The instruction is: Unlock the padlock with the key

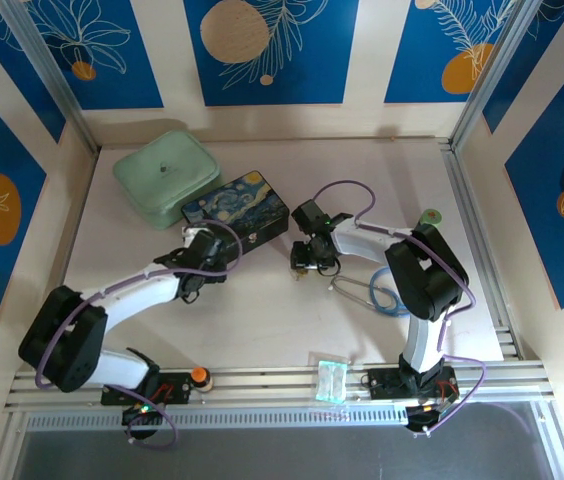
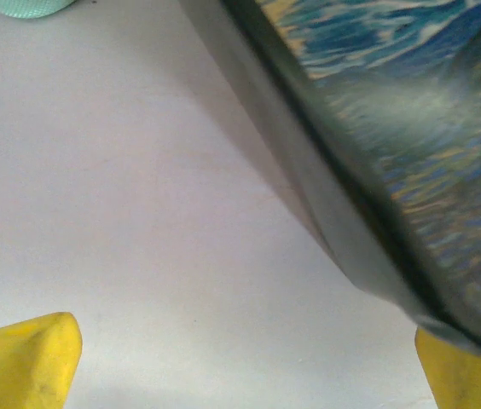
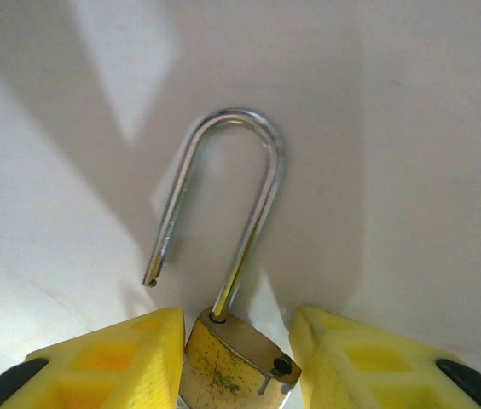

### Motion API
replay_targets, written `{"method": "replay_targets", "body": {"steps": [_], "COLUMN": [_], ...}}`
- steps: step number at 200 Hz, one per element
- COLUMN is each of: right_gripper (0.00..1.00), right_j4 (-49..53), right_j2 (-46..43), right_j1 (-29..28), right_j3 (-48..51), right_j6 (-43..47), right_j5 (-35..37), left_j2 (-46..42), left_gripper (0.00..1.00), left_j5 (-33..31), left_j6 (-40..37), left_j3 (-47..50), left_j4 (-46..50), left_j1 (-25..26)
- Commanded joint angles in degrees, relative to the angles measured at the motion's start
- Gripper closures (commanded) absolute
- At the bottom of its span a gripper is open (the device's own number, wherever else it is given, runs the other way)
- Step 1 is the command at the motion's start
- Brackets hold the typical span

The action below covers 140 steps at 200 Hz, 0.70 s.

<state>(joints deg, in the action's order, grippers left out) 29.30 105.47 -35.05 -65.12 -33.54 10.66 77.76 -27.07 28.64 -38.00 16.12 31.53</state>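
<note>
Right gripper point(image 3: 239, 339) clamps the brass body of the padlock point(image 3: 228, 366), probably light, stiff and slick, shackle at 12 o'clock; left gripper point(image 2: 249, 349) gapes empty.

Mid bench point(image 1: 262, 320) open between the arms — free passage. Painted box point(image 1: 237, 208) wall crowds the left fingers point(image 2: 27, 362) on one side, bare bench on the other; green case point(image 1: 167, 175) behind the box. Blue cable point(image 1: 377, 290) loops near right.

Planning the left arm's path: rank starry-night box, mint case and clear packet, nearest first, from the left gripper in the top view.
1. starry-night box, right beside the left gripper
2. mint case, farther back, left
3. clear packet, near rail, right
</note>
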Motion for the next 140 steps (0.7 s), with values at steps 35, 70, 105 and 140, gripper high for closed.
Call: {"method": "replay_targets", "body": {"steps": [35, 70, 105, 140], "right_gripper": [0.58, 0.19, 0.1, 0.0], "right_j4": [8.14, 10.8, 2.68, -14.07], "right_j2": [-2.78, -7.69, -14.48, -20.31], "right_j1": [-0.65, -3.44, 0.28, 6.5], "right_j3": [2.28, -7.77, -5.17, 4.1], "right_j6": [2.15, 6.44, 10.82, 27.37], "right_j5": [2.92, 3.22, 8.01, 14.64], "left_j2": [-6.63, -16.27, -26.16, -24.93], "left_gripper": [0.01, 0.01, 0.01, 0.01], "left_j5": [4.25, 12.64, 2.44, -9.38], "left_j6": [0.96, -1.52, -6.81, -24.62], "left_j3": [4.04, 5.11, 9.51, 16.02], "left_j4": [-2.74, -3.06, -9.78, -31.77], "left_j1": [-1.06, -1.11, -1.36, -2.82]}}
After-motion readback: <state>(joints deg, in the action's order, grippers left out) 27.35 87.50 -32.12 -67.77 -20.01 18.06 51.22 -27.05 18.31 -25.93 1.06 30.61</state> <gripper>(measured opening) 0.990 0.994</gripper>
